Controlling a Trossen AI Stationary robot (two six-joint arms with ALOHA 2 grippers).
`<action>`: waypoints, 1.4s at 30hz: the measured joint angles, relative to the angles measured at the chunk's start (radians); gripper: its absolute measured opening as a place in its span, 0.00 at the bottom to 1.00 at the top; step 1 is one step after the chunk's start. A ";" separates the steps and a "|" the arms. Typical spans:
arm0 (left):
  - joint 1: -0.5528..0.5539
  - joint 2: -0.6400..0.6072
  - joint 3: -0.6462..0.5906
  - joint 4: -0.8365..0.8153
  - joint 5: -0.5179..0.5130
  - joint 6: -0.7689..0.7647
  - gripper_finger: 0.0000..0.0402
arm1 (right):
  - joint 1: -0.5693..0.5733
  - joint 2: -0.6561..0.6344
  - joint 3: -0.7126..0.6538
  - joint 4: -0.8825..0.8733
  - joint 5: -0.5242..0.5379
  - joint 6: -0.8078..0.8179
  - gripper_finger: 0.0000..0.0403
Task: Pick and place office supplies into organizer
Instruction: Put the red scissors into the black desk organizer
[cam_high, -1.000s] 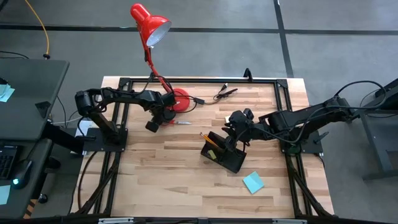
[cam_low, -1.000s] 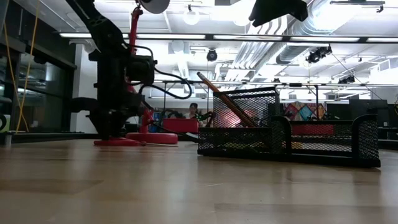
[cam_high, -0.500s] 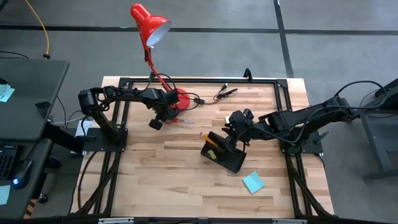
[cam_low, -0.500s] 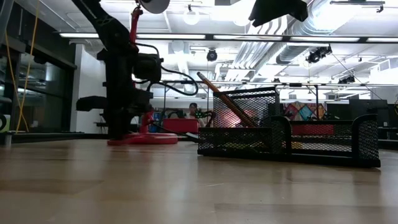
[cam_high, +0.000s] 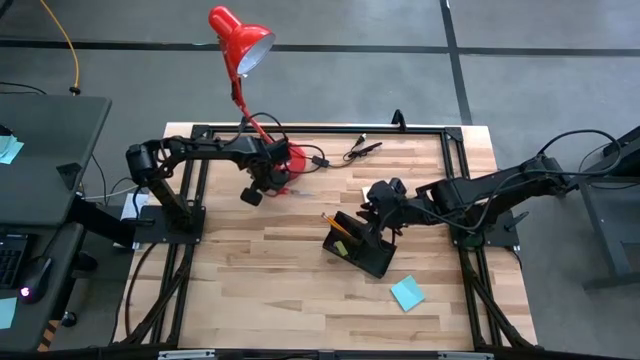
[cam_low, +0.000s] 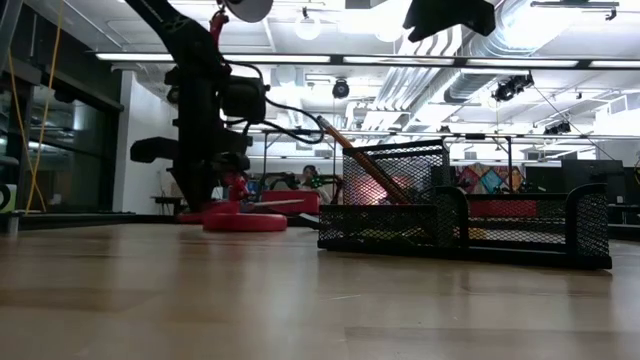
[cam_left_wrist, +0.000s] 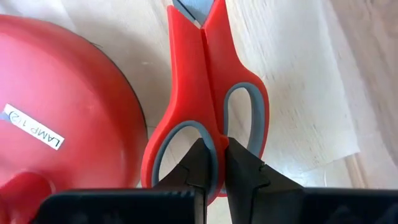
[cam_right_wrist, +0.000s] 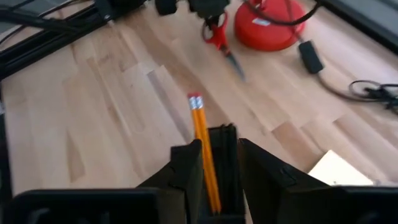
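The red-handled scissors (cam_left_wrist: 208, 118) hang just off the counter (cam_high: 250, 270) beside the red lamp base (cam_left_wrist: 62, 118). The left pincer (cam_left_wrist: 211, 163) is clamped tight on the bar between their handle loops. The right pincer (cam_right_wrist: 219, 163) stands part-open over the organizer (cam_high: 358, 247), clear of the pencils.

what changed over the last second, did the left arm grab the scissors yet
Yes. The left gripper moved across the table toward the red lamp base and closed on the handle of the red-handled scissors, which it has lifted off the table beside the base. The right gripper stayed over the organizer with nothing between its fingers. The teal sticky pad and the organizer did not move.
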 joint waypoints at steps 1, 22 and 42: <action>0.000 0.000 0.008 -0.009 0.002 0.001 0.04 | 0.000 0.000 0.000 0.001 -0.013 -0.001 0.24; -0.018 -0.008 0.136 -0.274 0.211 0.003 0.04 | -0.084 0.000 0.000 0.040 -0.082 -0.054 0.26; -0.272 -0.429 0.136 -0.178 -0.054 -0.200 0.04 | -0.187 -0.004 0.000 0.157 -0.325 -0.111 0.26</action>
